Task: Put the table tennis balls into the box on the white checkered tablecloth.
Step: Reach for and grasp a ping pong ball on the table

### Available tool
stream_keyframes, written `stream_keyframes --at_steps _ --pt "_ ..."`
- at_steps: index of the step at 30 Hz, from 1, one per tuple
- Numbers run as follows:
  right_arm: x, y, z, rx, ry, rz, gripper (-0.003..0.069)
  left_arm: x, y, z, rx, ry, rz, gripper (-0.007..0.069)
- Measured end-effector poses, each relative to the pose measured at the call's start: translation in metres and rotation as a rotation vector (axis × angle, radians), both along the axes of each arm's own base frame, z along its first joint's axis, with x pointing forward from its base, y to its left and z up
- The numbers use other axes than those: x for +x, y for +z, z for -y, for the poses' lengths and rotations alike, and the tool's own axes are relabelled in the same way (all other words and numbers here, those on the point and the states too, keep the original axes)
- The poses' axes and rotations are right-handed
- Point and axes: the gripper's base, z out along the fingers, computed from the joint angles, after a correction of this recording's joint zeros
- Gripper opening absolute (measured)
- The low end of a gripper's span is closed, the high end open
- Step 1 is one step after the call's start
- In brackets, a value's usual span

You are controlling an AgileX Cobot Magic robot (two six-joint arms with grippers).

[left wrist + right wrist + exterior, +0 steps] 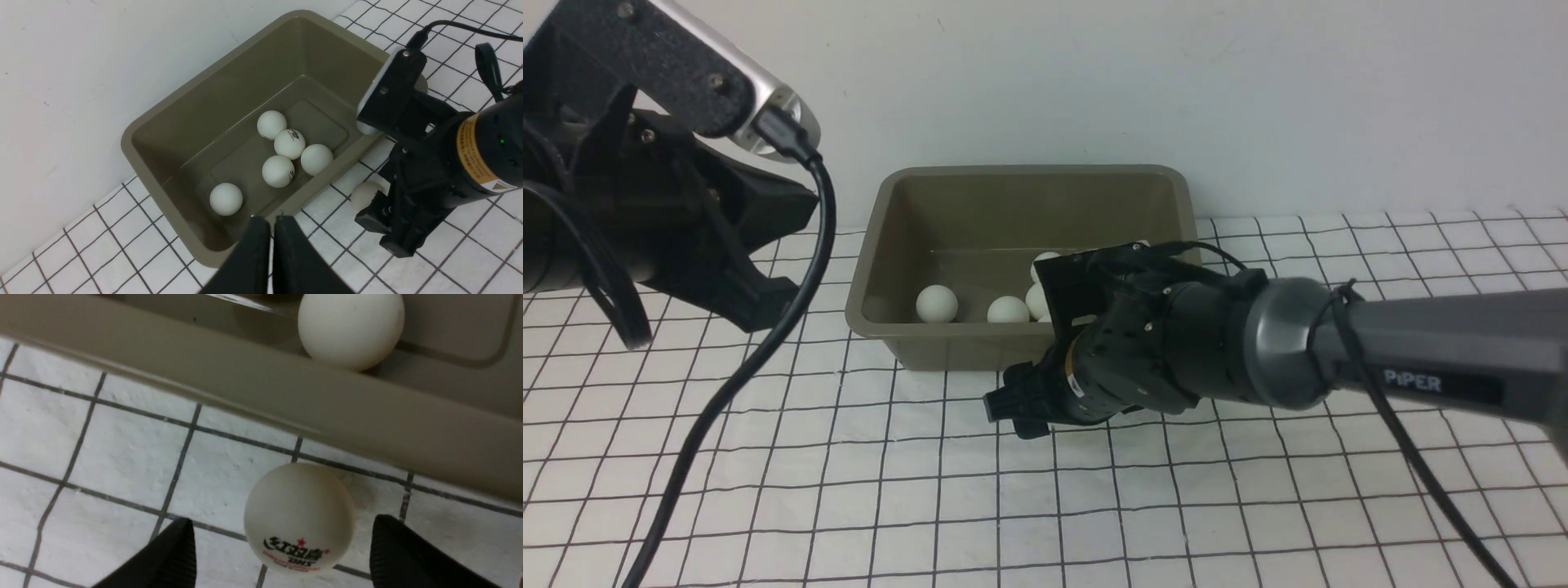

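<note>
On the white checkered tablecloth (849,490) below a plain pale wall (1258,98), the box (1029,175) holds five table tennis balls (289,143), the sixth ball (299,516) lying just beside it between the spread fingers of the right gripper (284,547), while the left gripper (271,241) is clenched empty.

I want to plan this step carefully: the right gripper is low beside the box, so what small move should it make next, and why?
Probably close the right gripper on the last table tennis ball. That ball lies on the white checkered tablecloth just outside the box, roughly between the open jaws, while five balls are already inside.
</note>
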Motion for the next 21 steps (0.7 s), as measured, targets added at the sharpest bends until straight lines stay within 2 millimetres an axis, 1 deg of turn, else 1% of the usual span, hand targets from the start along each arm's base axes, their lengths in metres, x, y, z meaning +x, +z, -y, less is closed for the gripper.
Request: stream_keyframes --at_steps 12,16,19,21 --pt "0.014 -0.011 -0.007 -0.032 -0.008 -0.008 0.0507 0.000 0.000 0.000 0.003 -0.004 -0.003 -0.0004" --pt "0.016 -0.018 -0.002 -0.060 -0.041 -0.052 0.0437 0.000 0.000 0.000 0.004 -0.005 -0.002 -0.0004" --pt "0.016 -0.022 -0.001 -0.080 -0.040 -0.066 0.0360 0.000 0.000 0.000 0.011 -0.010 0.002 -0.0004" --pt "0.016 -0.023 -0.001 -0.082 -0.037 -0.066 0.0361 0.000 0.000 0.000 0.013 -0.011 0.003 -0.0004"
